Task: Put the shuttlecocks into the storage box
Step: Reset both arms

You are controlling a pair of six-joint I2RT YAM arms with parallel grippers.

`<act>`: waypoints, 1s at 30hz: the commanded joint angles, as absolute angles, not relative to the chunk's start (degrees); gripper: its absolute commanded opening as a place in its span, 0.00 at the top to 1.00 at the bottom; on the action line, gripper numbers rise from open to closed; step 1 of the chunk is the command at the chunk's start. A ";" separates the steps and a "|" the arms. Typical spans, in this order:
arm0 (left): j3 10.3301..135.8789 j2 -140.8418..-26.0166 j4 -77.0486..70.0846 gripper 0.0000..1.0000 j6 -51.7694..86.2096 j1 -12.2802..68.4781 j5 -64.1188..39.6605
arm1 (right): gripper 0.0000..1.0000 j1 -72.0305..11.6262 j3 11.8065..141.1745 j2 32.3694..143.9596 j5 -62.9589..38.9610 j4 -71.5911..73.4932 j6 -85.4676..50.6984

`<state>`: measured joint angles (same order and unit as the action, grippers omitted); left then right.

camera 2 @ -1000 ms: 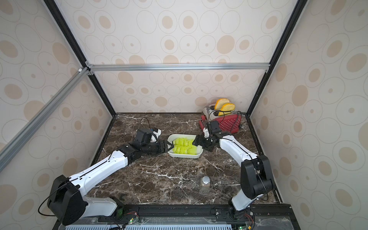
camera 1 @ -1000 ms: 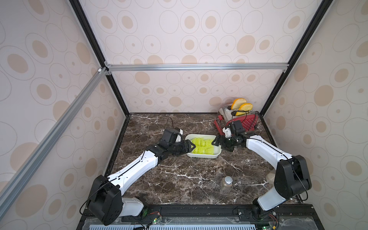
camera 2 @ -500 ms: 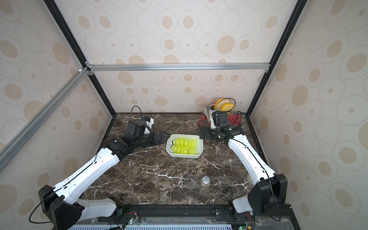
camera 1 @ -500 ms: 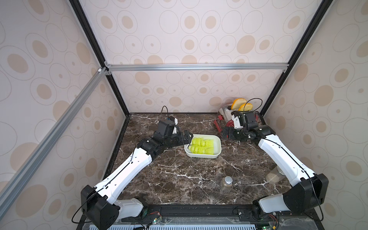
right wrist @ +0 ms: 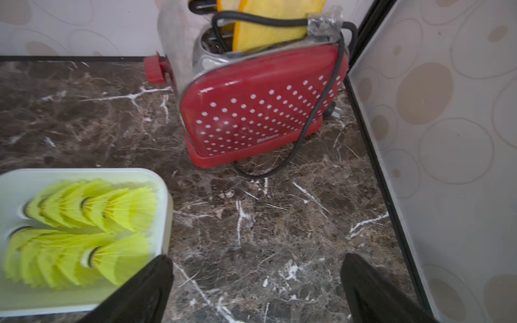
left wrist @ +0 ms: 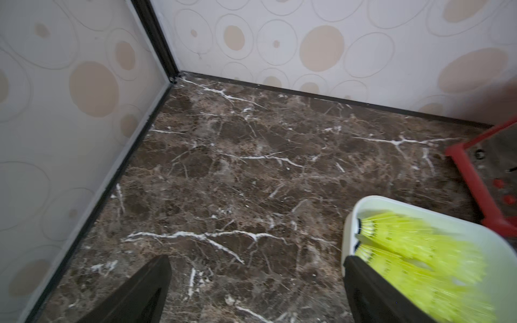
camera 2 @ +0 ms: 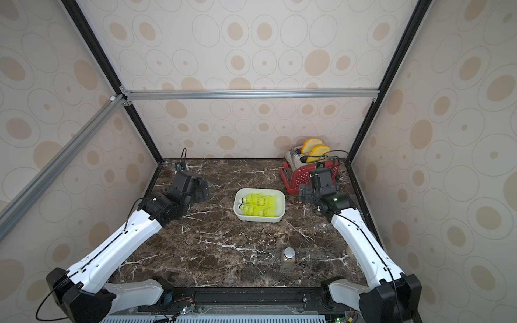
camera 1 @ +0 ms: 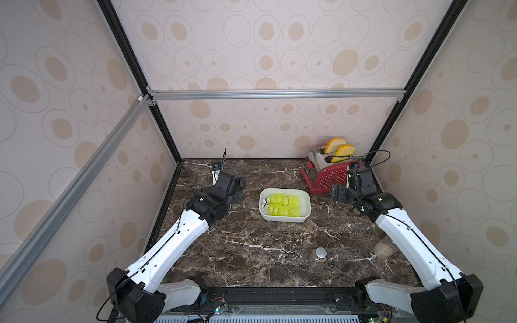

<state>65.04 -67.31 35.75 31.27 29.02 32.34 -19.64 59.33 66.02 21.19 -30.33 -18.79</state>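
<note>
In both top views the shuttlecocks [camera 1: 282,205] lie in two nested rows inside the storage box [camera 1: 282,218] at mid-table. No shuttlecock shows on the bare table [camera 1: 251,246], so the placing step is judged complete. The left fingers [camera 1: 238,194] and right fingers [camera 1: 338,193] hang on either side of the box, apart from it, spread wide and empty. A next move would call only for drawing both arms clear without nudging the box, after a check for strays hidden behind the arms. A red toaster [camera 1: 327,179] holding bread slices [camera 1: 340,149] stands just beside the right fingers. A small lidded jar [camera 1: 319,258] stands well apart, near the front edge. In the left wrist view the left fingers [left wrist: 140,293] gape over bare marble, with the box wall [left wrist: 348,237] near one finger and the shuttlecocks [left wrist: 419,251] blurred. In the right wrist view the right fingers [right wrist: 140,290] likewise stand parted with nothing between them. The box corner [right wrist: 165,195] lies beside one finger, and the toaster's black cord [right wrist: 265,19] loops down onto the table ahead, the likeliest snag.
</note>
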 commanded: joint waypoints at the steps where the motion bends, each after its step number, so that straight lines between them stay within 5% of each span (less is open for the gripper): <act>1: 55.73 -61.24 21.17 0.01 23.94 23.02 38.58 | 0.00 -17.13 50.85 62.36 23.49 -15.58 -11.94; 8: 46.67 -64.15 10.30 0.01 15.29 11.96 35.83 | 0.00 -14.88 43.81 64.41 24.44 -5.95 -4.91; 20: 34.01 -78.08 -19.81 0.01 3.67 9.61 37.67 | 0.00 -11.34 36.73 71.88 24.52 4.97 -1.43; 30: 34.89 -86.12 -27.00 0.01 2.27 6.18 32.15 | 0.00 -9.89 32.74 78.71 25.37 13.61 -1.05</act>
